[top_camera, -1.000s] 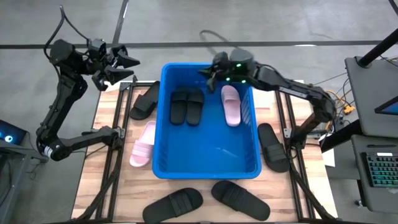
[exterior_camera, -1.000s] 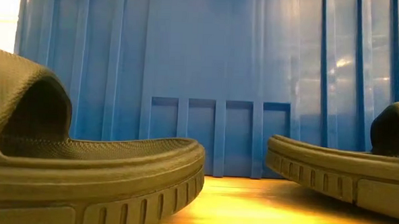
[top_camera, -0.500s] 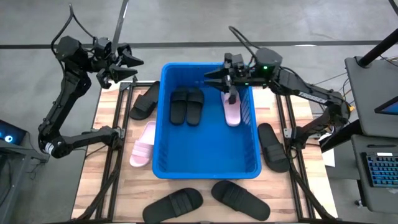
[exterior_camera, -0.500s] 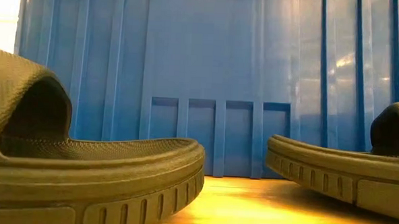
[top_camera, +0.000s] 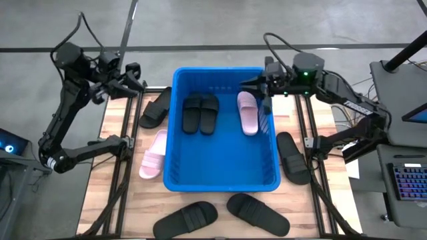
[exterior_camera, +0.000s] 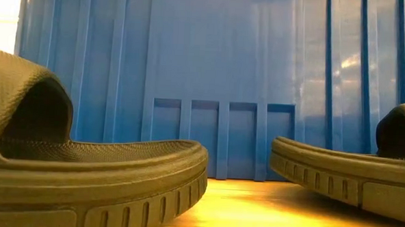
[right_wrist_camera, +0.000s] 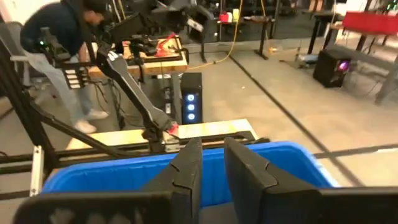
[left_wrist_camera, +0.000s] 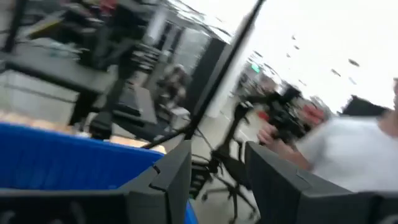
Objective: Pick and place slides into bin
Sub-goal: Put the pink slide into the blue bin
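3 slides lie in the bin: 2 black, 1 pink. Left pincer hovers past the bin's far-left corner, narrowly parted, empty. Right pincer hangs above the pink slide, narrow, empty. Around the bin, the table carries 4 black slides and another pink. A person stands beyond.

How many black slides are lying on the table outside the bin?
4 black slides: one left of the bin, one right of it, two on the near side. The bin could hide another.
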### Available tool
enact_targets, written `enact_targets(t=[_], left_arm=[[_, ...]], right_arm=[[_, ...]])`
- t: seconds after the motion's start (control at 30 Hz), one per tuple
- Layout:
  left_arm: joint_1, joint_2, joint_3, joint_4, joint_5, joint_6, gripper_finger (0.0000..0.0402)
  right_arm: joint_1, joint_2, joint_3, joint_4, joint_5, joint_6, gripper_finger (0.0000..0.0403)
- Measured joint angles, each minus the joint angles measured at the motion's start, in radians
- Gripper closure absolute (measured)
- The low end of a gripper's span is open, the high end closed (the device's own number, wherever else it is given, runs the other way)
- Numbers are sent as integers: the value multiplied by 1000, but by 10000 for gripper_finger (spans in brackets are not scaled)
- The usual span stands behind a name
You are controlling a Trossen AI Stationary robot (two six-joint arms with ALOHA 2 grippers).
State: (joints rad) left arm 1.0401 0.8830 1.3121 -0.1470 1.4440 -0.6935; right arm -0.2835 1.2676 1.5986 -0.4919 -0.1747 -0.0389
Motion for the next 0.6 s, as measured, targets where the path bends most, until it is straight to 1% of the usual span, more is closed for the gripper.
enact_targets(t=[0.1, 0.2, 0.23, 0.3, 0.37, 0.5, 0.53, 0.6], left_arm=[[0, -11, -21, -43, -99, 1, 273], [0, -33, -49, -52, -191, 50, 279], [0, -44, -58, -52, -241, 64, 282], [0, -70, -70, -62, -371, 89, 290], [0, -100, -71, -97, -525, 147, 301], [-4, -172, -45, -229, -856, 269, 327], [-5, -190, -43, -263, -914, 295, 333], [-7, -222, -43, -325, -973, 340, 341]], right_arm=[[-1, -18, 0, 0, 4, -43, 351], [-1, -39, 0, -3, 22, -52, 351], [-1, -47, 0, -7, 27, -53, 350], [-1, -61, 0, -29, 37, -56, 349], [-1, -75, 0, -74, 55, -69, 349], [-1, -101, 0, -145, 103, -72, 349], [-1, -105, 0, -158, 113, -71, 349], [-1, -113, 0, -180, 125, -72, 349]])
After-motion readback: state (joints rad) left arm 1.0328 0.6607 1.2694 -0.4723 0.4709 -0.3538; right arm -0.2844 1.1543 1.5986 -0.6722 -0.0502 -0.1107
